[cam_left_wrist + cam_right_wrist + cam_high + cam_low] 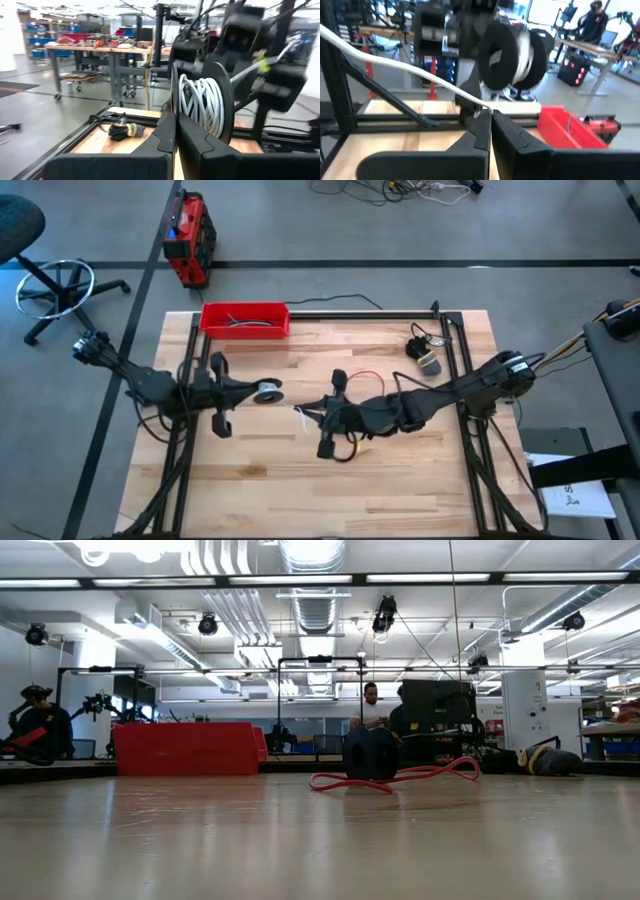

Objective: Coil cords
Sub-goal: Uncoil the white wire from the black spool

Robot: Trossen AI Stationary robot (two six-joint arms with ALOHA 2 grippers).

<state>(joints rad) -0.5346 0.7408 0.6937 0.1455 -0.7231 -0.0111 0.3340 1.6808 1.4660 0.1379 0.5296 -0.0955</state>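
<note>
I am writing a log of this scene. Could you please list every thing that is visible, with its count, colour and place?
white cord: one, white, wound on a black spool held above mid-table
red cord: one, red, loose on the table by the right arm
red tray: one, red, table's far edge
red case: one, red and black, floor beyond the table
office chair: one, dark, floor at far left
left hand: one, dark, shut on the spool's disc
right hand: one, dark, shut on the white cord
</note>
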